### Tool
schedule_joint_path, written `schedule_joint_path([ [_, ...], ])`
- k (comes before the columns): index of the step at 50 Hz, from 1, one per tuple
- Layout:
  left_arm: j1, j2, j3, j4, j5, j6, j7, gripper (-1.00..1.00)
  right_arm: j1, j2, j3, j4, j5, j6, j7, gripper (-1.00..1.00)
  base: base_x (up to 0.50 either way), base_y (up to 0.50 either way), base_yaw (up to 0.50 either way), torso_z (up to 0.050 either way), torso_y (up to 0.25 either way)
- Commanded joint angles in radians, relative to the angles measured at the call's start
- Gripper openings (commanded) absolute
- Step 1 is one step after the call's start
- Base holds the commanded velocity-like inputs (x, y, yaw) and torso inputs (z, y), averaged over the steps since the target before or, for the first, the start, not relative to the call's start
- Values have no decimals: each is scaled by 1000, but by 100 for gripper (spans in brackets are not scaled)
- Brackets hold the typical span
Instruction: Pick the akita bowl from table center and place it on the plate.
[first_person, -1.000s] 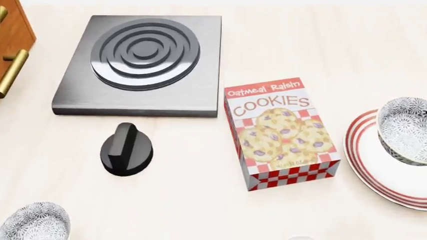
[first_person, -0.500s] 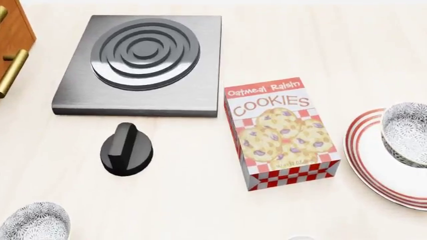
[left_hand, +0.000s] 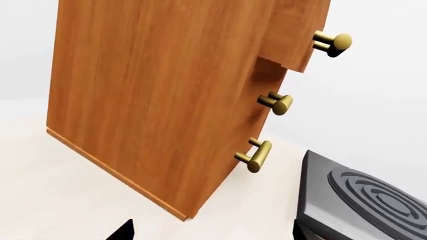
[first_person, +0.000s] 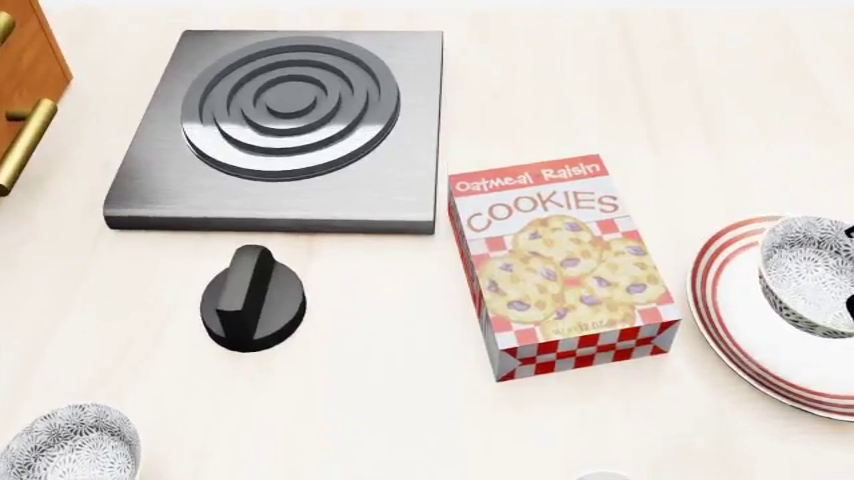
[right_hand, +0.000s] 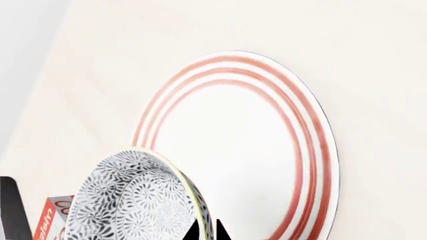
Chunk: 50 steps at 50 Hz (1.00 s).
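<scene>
In our head view the akita bowl (first_person: 810, 272) sits over the left part of the plate (first_person: 747, 330), at the right edge of the frame, tilted rather than level. A sliver of dark gripper (first_person: 849, 240) shows against its far rim, cut off by the frame edge. Our right wrist view shows the same bowl (right_hand: 137, 200) from inside, its speckled wall above the white well of the plate (right_hand: 267, 150), with two dark fingertips (right_hand: 207, 231) pinching its rim at the frame's lower edge, so we read the right gripper as clamped on the bowl. We cannot tell whether the bowl's base touches the plate. The visible well of the plate carries nothing, and what we see of the bowl's interior looks bare.

The second speckled bowl (first_person: 70, 445) stands well apart at the near left corner of the table (first_person: 400, 400), with nothing in it. Between the two bowls lie the cookie box (first_person: 565, 265), just beside the plate, and a black knob (first_person: 254, 300), with the stove burner (first_person: 284, 125) beyond them.

Our left wrist view faces the wooden cabinet (left_hand: 160, 100) with its brass handles (left_hand: 255, 156); only two dark fingertips (left_hand: 123, 231) of the left gripper show, and they stand wide apart.
</scene>
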Motion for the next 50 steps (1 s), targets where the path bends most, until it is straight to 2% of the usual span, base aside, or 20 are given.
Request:
schedule_joint_path([
  [1,4,-3,-1,5,-4,1,-3,100,71,1,-45,136,-72,-68,-98,-100,0,0,0,0,0],
  [11,6,-3,-1,1,-6,2,-7,100,108,-5,-79,237,-122,-114,-165,-100,0,0,0,0,2],
  [26,11,-7,2,5,-12,3,-4,100,260,-43,-187,534,-256,-212,-353,-100,0,0,0,0,0],
  [45,20,-10,17,19,-13,1,0,100,263,-66,-97,541,-394,-298,-417,-100,0,0,0,0,0],
  [46,20,-10,16,19,-13,2,-1,100,262,-64,-85,533,-386,-306,-422,100,0,0,0,0,0],
  [50,20,-10,19,20,-12,2,-1,100,186,-66,-35,396,-331,-295,-406,100,0,0,0,0,0],
])
